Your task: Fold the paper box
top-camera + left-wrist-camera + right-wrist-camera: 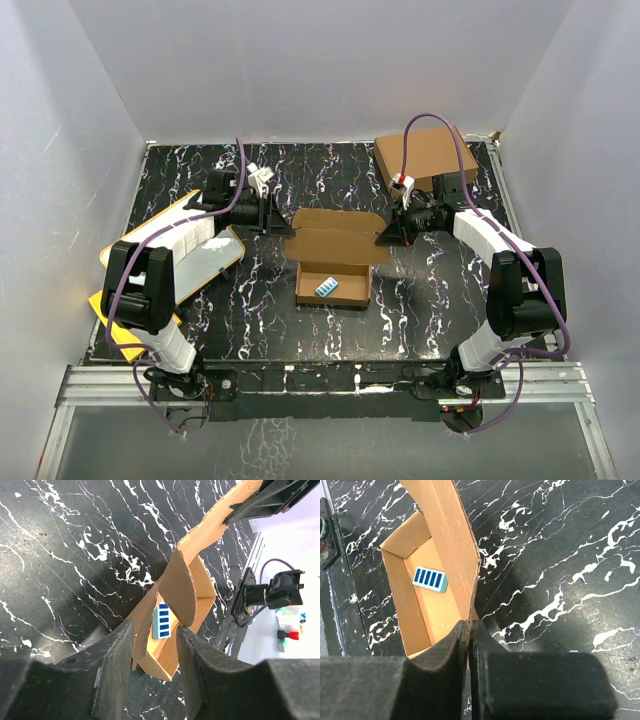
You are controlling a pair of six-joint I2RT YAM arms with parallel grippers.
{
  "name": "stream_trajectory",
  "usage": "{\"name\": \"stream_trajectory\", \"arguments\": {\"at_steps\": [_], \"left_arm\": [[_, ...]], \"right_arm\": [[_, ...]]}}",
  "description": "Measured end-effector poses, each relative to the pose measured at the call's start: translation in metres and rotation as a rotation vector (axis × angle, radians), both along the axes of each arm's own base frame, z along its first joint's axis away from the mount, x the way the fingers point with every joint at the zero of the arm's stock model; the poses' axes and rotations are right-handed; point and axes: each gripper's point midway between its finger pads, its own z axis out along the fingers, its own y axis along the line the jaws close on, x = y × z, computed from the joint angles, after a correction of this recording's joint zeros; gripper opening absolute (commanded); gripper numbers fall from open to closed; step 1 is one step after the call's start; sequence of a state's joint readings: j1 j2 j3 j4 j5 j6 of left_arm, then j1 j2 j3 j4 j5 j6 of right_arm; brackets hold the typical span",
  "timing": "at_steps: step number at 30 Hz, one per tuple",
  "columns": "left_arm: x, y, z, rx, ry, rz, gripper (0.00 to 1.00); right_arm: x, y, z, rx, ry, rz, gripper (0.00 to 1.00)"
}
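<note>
Top external view puts the paper box [333,268] at the middle of the tabletop [250,320], between the two arms. Its tray half looks formed: the near wall and both end walls stand up, and a small blue-striped card [327,287] lies on the floor inside. The lid [335,232] is still open, spread back on the far side, so I judge the work a bit past halfway. What is left is to bring the lid over and tuck its flaps and tabs in.

The right fingers [485,645] are pressed together on the thin edge of the lid's right flap, which rises from between them in the right wrist view. The left fingers [117,670] stand apart at a middling gap, with the box's left end showing beyond their tips. Whether they touch the cardboard I cannot tell.

For room, bare tabletop lies on the near side of the box and behind the lid. A larger brown box [425,152] sits in the far right corner, just behind the right arm. A white board with a yellow rim [205,255] lies under the left arm, near the box's left end. White walls [100,100] close in three sides.
</note>
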State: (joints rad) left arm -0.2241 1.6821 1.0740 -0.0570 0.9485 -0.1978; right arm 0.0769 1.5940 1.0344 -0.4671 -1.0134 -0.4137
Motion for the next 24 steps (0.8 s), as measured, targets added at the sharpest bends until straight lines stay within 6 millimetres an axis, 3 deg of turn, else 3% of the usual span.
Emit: {"name": "stream_trajectory", "arguments": {"at_steps": [8, 24], "left_arm": [[0.0, 0.008, -0.005, 0.01, 0.0, 0.018, 0.48], [-0.007, 0.01, -0.004, 0.018, -0.111, -0.006, 0.46]], "right_arm": [[0.0, 0.0, 0.0, 0.003, 0.001, 0.002, 0.08], [0.0, 0.0, 0.001, 0.003, -0.002, 0.002, 0.08]]}}
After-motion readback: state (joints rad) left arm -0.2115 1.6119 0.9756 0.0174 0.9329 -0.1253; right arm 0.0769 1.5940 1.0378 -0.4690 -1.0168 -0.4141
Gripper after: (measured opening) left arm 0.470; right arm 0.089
